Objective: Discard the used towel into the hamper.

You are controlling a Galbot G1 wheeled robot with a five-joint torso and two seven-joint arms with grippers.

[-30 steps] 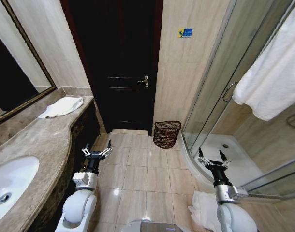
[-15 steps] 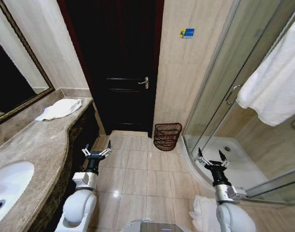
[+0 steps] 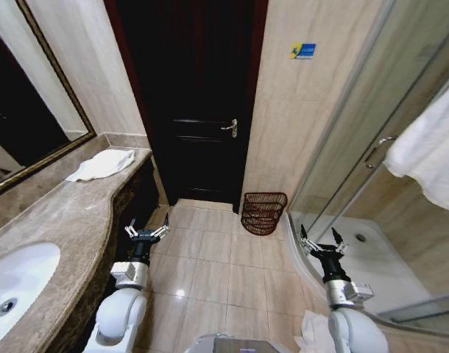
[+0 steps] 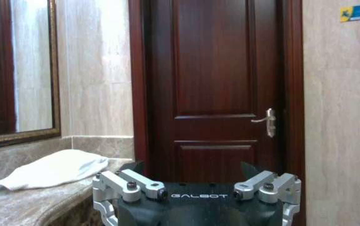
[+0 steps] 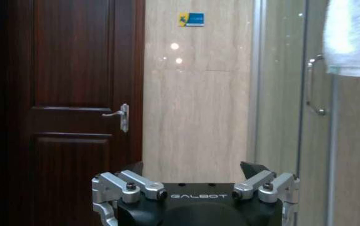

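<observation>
A crumpled white towel (image 3: 103, 164) lies at the far end of the marble counter (image 3: 62, 213), and in the left wrist view the towel (image 4: 48, 170) sits beside the door. The hamper (image 3: 263, 212), a dark red-brown wire basket, stands on the floor against the wall, between the door and the shower. My left gripper (image 3: 146, 232) is held beside the counter, open and empty, well short of the towel (image 4: 192, 165). My right gripper (image 3: 319, 240) hovers open and empty near the shower rim (image 5: 192, 165).
A dark wooden door (image 3: 191, 103) is closed straight ahead. The glass shower enclosure (image 3: 357, 169) is on the right, with a white towel (image 3: 430, 154) hanging on it. Another white cloth (image 3: 311, 331) lies on the floor by my right arm. The sink (image 3: 18, 283) is near left.
The whole picture has shifted, so the camera has moved; the door and hamper now sit a little further right and lower. Both arms keep the same pose, grippers still open.
</observation>
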